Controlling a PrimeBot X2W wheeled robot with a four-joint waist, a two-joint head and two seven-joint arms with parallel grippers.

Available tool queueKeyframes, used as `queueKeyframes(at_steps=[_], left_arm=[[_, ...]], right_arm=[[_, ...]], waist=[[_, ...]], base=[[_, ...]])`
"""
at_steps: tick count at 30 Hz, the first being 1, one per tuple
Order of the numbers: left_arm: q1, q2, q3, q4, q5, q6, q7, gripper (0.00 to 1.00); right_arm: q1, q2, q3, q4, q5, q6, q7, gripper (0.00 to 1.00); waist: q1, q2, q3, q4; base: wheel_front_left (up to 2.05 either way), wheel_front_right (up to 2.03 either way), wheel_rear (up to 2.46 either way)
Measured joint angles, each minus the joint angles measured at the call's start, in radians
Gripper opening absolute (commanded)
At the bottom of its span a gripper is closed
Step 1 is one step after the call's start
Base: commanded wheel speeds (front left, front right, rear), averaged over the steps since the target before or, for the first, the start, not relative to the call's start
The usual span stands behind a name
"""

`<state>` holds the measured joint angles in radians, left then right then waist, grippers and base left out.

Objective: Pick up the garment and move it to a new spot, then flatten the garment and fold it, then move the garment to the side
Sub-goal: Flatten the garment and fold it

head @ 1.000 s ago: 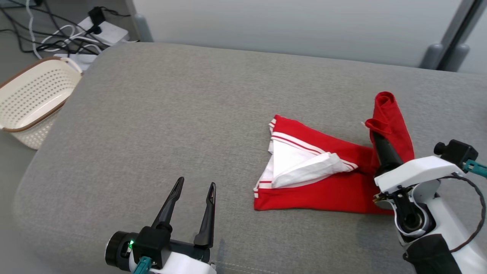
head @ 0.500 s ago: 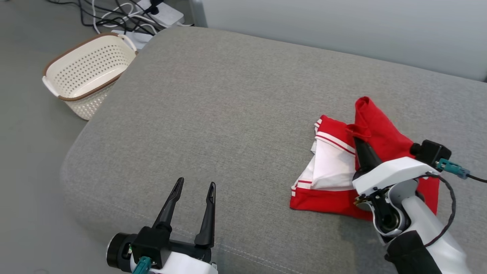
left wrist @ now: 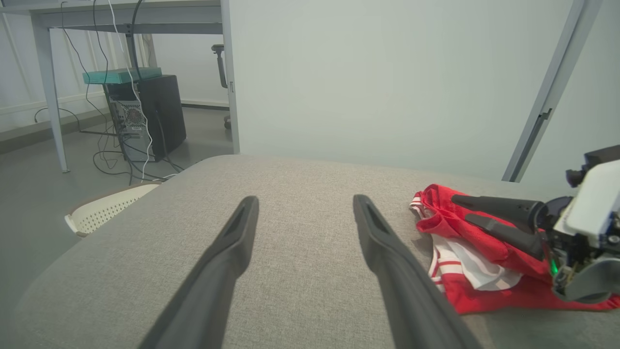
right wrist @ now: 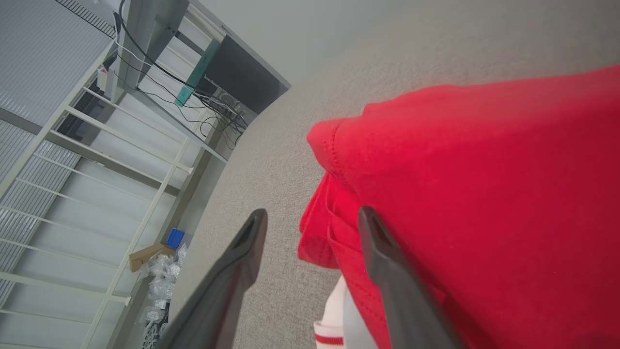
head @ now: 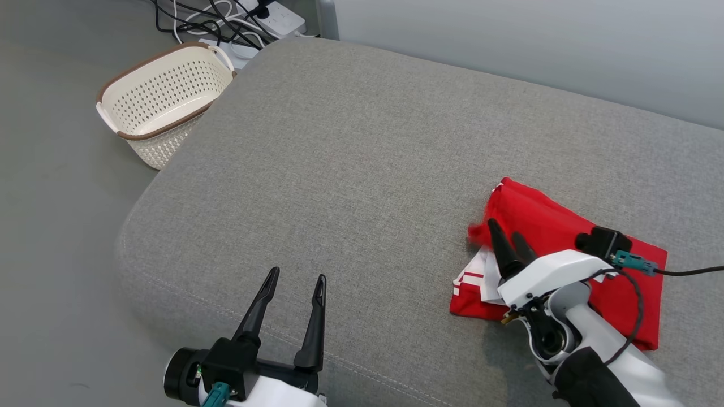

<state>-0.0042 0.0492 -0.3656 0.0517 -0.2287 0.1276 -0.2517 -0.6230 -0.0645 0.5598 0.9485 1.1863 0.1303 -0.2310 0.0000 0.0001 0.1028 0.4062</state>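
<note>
Red garment point(head: 543, 215), white-striped trim, lies folded over at 4 o'clock on grey cushion point(head: 362, 169). Right hand point(head: 503, 237) over fold edge, jaws parted, gripping nothing, likely letting layer settle. Left hand point(head: 298, 275) at 7 o'clock, wide open, empty, standing clear

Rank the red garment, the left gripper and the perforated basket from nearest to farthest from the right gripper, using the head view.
1. Red garment: beneath the right gripper, on the cushion, right side.
2. Left gripper: across the cushion, lower left.
3. Perforated basket: on the floor, far upper left.
</note>
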Motion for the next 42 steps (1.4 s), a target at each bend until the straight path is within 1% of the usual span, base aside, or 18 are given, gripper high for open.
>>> queueKeyframes(at_steps=[3, 7, 8, 11, 13, 16, 18, 22, 25, 27, 33, 38, 42], left_arm=[[0.0, 0.0, 0.0, 0.004, 0.0, 0.0, 0.0, 1.0], [0.0, 0.0, 0.007, 0.005, 0.0, 0.0, 0.0, 1.0], [0.0, 0.0, 0.007, 0.005, 0.0, 0.0, 0.0, 1.0], [0.001, 0.0, 0.009, 0.005, 0.001, 0.0, 0.0, 1.0], [0.001, 0.0, 0.012, 0.006, 0.001, 0.0, 0.0, 1.0], [0.003, 0.0, 0.022, 0.007, 0.001, 0.006, 0.0, 1.0], [0.005, 0.0, 0.03, 0.008, 0.0, 0.007, 0.0, 1.0], [0.005, 0.0, 0.062, 0.016, -0.003, 0.016, 0.0, 1.0], [0.003, 0.0, 0.094, 0.017, -0.003, 0.017, 0.0, 1.0], [0.001, -0.001, 0.111, 0.021, -0.003, 0.017, 0.0, 1.0], [0.0, -0.001, 0.158, 0.036, -0.026, 0.005, 0.0, 1.0], [0.001, -0.001, 0.165, 0.052, -0.039, 0.004, 0.0, 1.0], [0.001, -0.001, 0.165, 0.058, -0.046, 0.004, 0.0, 1.0]], right_arm=[[-0.004, -0.001, 0.074, -0.019, 0.065, 0.0, -0.005, 1.0], [-0.002, -0.001, 0.19, -0.094, 0.164, 0.0, -0.006, 1.0], [-0.002, -0.001, 0.19, -0.094, 0.164, 0.0, -0.006, 1.0], [-0.002, 0.001, 0.264, -0.148, 0.204, 0.0, -0.006, 1.0], [-0.003, 0.002, 0.294, -0.161, 0.195, 0.0, -0.007, 1.0], [-0.003, 0.002, 0.298, -0.168, 0.132, 0.0, -0.009, 1.0], [-0.003, 0.0, 0.262, -0.2, 0.076, 0.0, -0.011, 1.0], [0.014, -0.018, 0.143, -0.246, -0.076, 0.0, -0.016, 1.0], [0.063, -0.048, 0.04, -0.257, -0.222, 0.0, -0.017, 1.0], [0.103, -0.056, -0.011, -0.266, -0.283, 0.0, -0.017, 1.0], [0.176, -0.063, -0.112, -0.312, -0.445, 0.0, -0.017, 1.0], [0.22, -0.088, -0.171, -0.361, -0.597, 0.0, -0.017, 1.0], [0.261, -0.096, -0.226, -0.432, -0.691, 0.0, -0.017, 1.0]], waist=[[0.0, 0.0, -0.004, -0.006], [0.0, -0.0001, -0.014, -0.025], [0.0, -0.0001, -0.014, -0.025], [0.0, 0.0, -0.021, -0.045], [0.0, 0.0, -0.027, -0.062], [0.0, 0.0, -0.036, -0.09], [0.0, 0.0, -0.042, -0.112], [0.0, 0.0, -0.05, -0.164], [0.0, 0.0, -0.055, -0.209], [0.0, 0.0, -0.059, -0.239], [0.0, 0.0, -0.073, -0.329], [0.0, 0.0, -0.091, -0.395], [0.0, 0.0, -0.104, -0.436]], base=[[0.0, 0.0, 0.0], [0.0, 0.0, 0.0], [0.0, 0.0, 0.0], [0.0, 0.0, 0.0], [0.0, 0.0, 0.0], [0.0, 0.0, 0.0], [0.0, 0.0, 0.0], [0.0, 0.0, 0.0], [0.0, 0.0, 0.0], [0.0, 0.0, 0.0], [0.0, 0.0, 0.0], [0.0, 0.0, 0.0], [0.0, 0.0, 0.0]])
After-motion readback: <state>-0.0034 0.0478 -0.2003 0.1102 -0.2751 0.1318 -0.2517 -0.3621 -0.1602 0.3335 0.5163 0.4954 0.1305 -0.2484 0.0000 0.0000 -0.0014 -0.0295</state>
